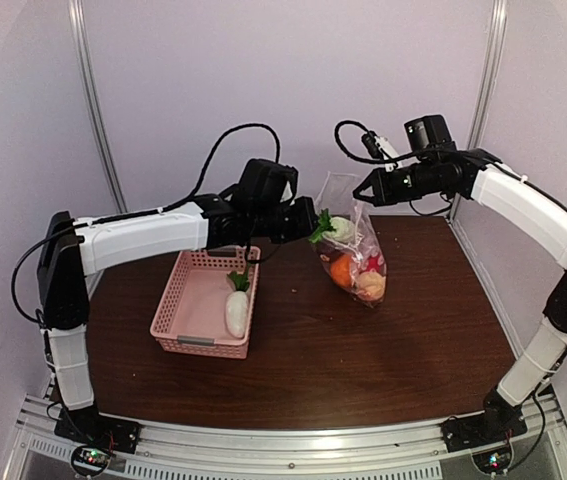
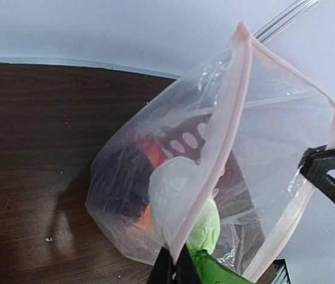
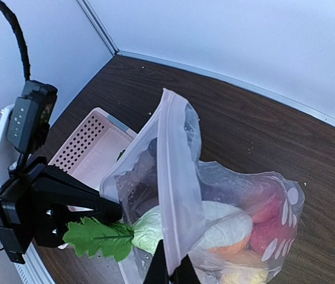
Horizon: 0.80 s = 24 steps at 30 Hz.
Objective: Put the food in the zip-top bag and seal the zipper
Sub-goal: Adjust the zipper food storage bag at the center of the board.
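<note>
A: Grippers?
B: My left gripper (image 2: 173, 267) and right gripper (image 3: 168, 269) each pinch tight on the pale strip (image 2: 229, 118) of the crinkly clear zip-top bag (image 1: 361, 225).
A: Bag where?
B: Held up, mouth apart, over the dark wood table (image 1: 393, 345); round toy food (image 1: 343, 270) inside.

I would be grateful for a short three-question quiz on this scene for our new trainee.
1. True or false: the pink basket holds no food.
2. What does the right end effector pinch? A) the basket B) the rim of the zip-top bag C) a loose orange piece
3. Is the bag's mouth zipped shut?
Key: 1 false, a white radish lies in it. 2 B. 3 No, it gapes open, with green leaves sticking out.
</note>
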Tool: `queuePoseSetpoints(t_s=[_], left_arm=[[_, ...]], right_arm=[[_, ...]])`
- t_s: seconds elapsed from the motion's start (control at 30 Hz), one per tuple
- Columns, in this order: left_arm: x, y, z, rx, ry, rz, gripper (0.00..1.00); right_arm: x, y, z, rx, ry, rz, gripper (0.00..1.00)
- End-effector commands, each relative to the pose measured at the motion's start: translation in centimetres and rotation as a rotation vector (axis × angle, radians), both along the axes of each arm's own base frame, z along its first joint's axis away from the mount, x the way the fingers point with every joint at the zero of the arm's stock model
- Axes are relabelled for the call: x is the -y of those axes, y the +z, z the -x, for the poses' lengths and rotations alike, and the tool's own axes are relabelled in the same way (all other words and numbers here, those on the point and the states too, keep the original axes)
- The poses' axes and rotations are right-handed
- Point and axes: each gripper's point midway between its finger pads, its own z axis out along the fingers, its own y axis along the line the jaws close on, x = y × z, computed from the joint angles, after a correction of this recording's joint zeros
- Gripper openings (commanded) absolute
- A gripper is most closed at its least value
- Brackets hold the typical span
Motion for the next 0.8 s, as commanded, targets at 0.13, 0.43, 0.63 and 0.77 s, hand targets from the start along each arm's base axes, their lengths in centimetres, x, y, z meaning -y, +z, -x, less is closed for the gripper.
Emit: queuePoseSetpoints(t_s=[0.13,0.43,0.63,0.77], left_arm=[[0.8,5.4,0.6,0.119,-0.111,0.029,0.07],[-0.7,-1.6,-2.8,-0.029,-0.059,-0.088,0.22],[-0.7,-0.5,-2.4,-0.007,-0.07,-0.068,0.04],[1.9,6.4,0.2,0.09,-0.215,0.099,0.0]], right_arm=[[-0.4,0.0,1.1,0.006,0.052,-0.012,0.0],[-0.7,0.4,1.7,0.011,0.075,-0.029,0.0],[-0.5,-0.1,1.4,0.013,0.062,-0.012,0.0],[1.1,2.8,0.0,0.102,0.014,0.075,0.0]])
